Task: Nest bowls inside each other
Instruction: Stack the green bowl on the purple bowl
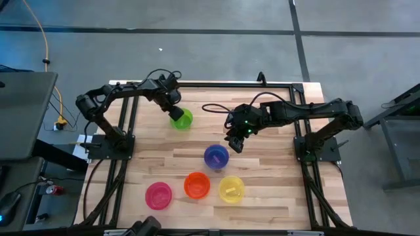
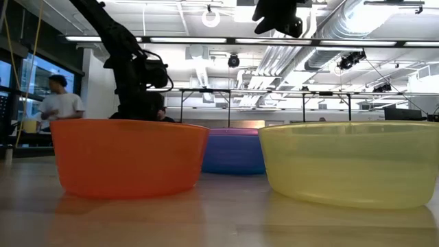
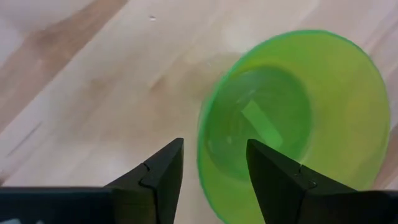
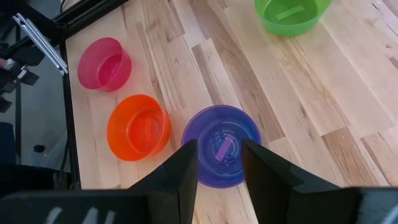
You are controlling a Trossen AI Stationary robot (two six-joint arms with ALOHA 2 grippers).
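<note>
The left end effector (image 3: 211, 171) is hovering open, its fingers straddling the green bowl's (image 1: 182, 118) rim, far behind the purple bowl (image 1: 216, 156). Lower squarely so one finger enters the bowl before closing. The right end effector (image 4: 219, 163) is hovering open over the purple bowl on the desk (image 1: 275, 190).

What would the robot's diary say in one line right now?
left gripper: open, at lime green bowl | right gripper: open, above purple bowl | nested: none
</note>
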